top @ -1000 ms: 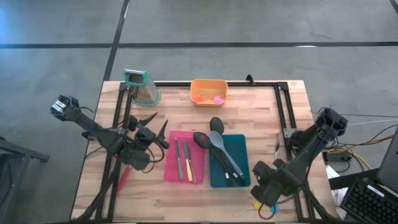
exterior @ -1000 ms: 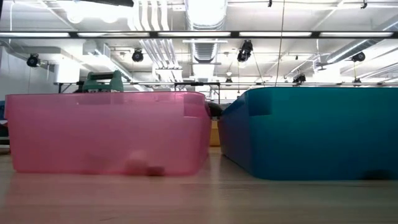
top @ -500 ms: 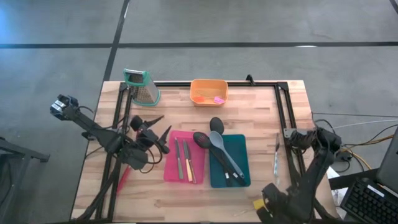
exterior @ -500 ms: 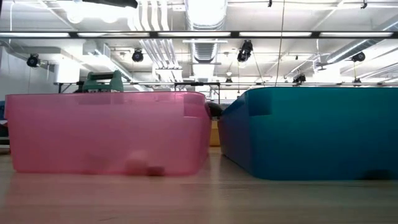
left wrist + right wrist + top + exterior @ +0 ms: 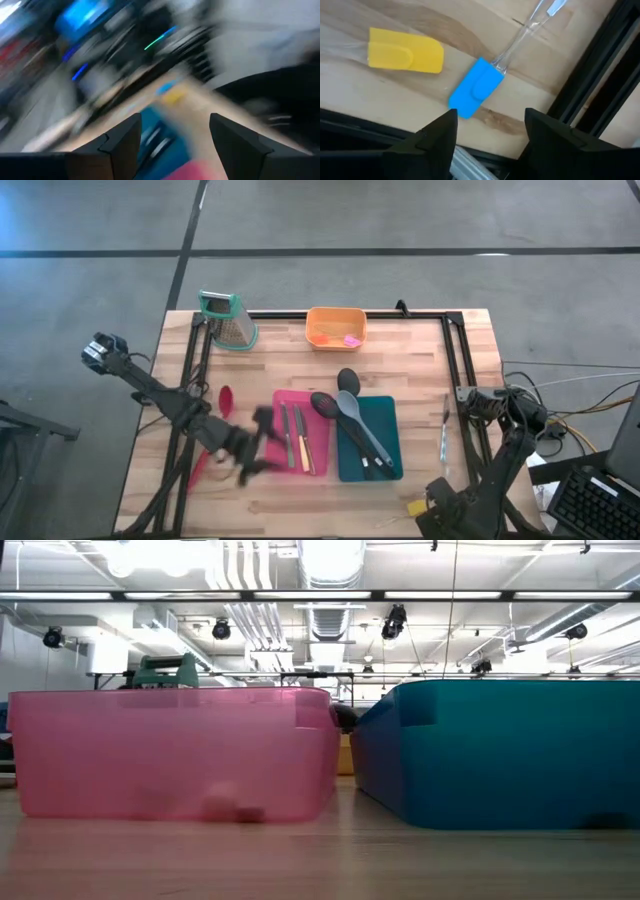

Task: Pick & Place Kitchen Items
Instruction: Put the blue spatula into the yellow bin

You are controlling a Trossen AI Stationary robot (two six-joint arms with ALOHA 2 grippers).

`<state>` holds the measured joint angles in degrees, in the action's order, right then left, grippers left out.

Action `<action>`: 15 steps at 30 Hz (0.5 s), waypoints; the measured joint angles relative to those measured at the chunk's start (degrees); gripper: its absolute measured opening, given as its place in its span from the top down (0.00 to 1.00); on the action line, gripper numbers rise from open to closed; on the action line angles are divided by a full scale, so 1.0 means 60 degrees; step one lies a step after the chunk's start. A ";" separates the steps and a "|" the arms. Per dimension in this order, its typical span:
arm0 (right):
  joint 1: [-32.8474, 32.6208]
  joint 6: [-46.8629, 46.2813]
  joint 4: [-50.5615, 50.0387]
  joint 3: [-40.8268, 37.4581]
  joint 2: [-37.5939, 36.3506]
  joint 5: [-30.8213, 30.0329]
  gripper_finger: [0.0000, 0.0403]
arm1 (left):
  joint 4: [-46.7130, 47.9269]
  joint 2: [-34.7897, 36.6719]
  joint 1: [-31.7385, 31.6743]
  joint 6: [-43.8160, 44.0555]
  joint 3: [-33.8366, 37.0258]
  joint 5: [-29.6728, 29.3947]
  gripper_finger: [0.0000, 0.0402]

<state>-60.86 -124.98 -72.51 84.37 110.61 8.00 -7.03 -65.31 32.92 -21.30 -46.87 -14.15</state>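
My left gripper (image 5: pixel 266 442) hovers open at the pink tray's (image 5: pixel 318 463) left edge, fingers toward the tray; its wrist view (image 5: pixel 172 150) is blurred. Three slim knives (image 5: pixel 293 436) lie in the pink tray. Black and grey spoons (image 5: pixel 352 412) lie in the teal tray (image 5: pixel 388 412), bowls over its far rim. A red spoon (image 5: pixel 224 399) lies on the table left of the pink tray. My right gripper (image 5: pixel 490 142) is open at the near right corner, above a blue spatula head (image 5: pixel 474 90) and a yellow one (image 5: pixel 406 51), touching neither.
A metal grater (image 5: pixel 230 319) stands at the far left, and an orange bowl (image 5: pixel 335 328) with small pieces at the far middle. A slim utensil (image 5: pixel 444 432) lies beside the black frame rail (image 5: pixel 463 370) on the right. The two trays fill the low view.
My left gripper has swung from beside the red spoon toward the near edge and the pink tray, fast enough to blur, uncovering the spoon's bowl. My right arm has drawn back toward the near right corner. Nothing on the table has moved.
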 joint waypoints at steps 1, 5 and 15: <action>0.0000 -0.0081 0.0035 -0.0001 -0.0023 0.0002 0.43 | -0.0179 0.0077 0.0028 -0.0489 0.0007 0.0871 0.41; -0.0004 -0.0151 0.0490 -0.0090 -0.0018 0.0002 0.42 | -0.0291 0.0565 0.0075 -0.0909 0.0271 0.0189 0.41; -0.0007 0.0280 0.2138 -0.1102 0.0080 0.0040 0.41 | -0.2827 0.2542 0.0037 -0.1198 0.2558 -0.2799 0.41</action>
<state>-60.90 -123.30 -59.68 77.76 111.09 8.24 -23.99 -50.06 33.14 -28.49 -31.52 -30.94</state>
